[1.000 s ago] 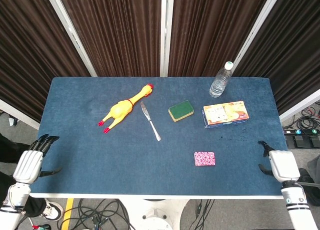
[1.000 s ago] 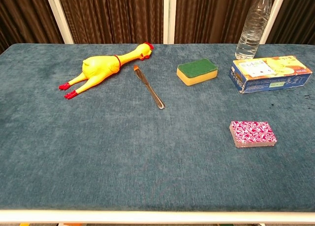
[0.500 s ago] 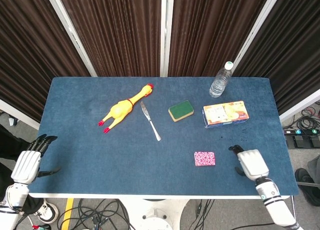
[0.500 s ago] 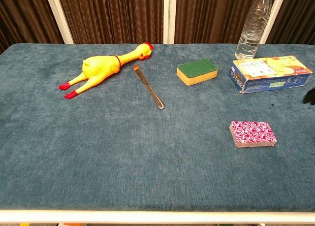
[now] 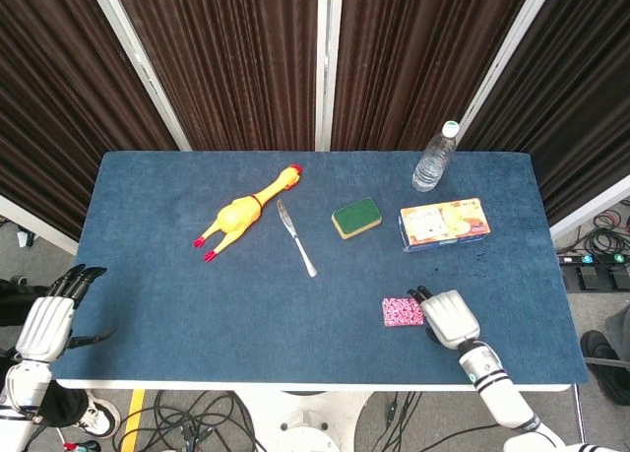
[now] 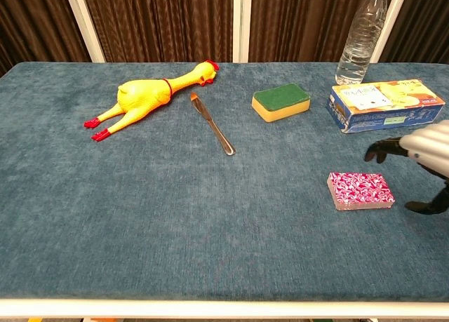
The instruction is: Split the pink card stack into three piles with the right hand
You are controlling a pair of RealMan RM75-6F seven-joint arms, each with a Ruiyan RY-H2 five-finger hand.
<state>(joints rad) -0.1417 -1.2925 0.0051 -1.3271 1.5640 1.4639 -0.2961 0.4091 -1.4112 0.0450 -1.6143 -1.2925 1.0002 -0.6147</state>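
From the head view we see our right hand [image 5: 448,317] has swept in from the surface's right edge since half a second ago and now sits just beside the right side of the pink patterned card stack [image 5: 402,312], its dark fingertips [image 5: 421,294] near the stack's upper right corner; we cannot tell whether they touch. The fingers are apart and hold nothing. Our left hand [image 5: 54,319], off the blue felt-like surface [image 5: 157,304] at 8 o'clock, has barely moved, fingers spread and empty. The stack lies flat and whole at about 5 o'clock of the surface's centre, unchanged. Nothing else has moved: a yellow rubber chicken [image 5: 242,212] with red feet and comb at 10 o'clock, a slim metal knife [image 5: 295,237] beside it, a green-topped yellow sponge block [image 5: 355,217], a printed cardboard box [image 5: 444,224] at 2 o'clock, and a clear ribbed plastic bottle [image 5: 432,160] behind it.

From the chest view the right hand [image 6: 423,164], barely showing at the edge half a second ago, now reaches in at 3 o'clock, its pale shell and black fingers [image 6: 382,151] held wide: one set is above the stack's [image 6: 359,190] far corner, the thumb lower to its right. The stack is a thick rectangular block with a swirled pink-and-white face. The surface [image 6: 175,217] has a soft napped texture.
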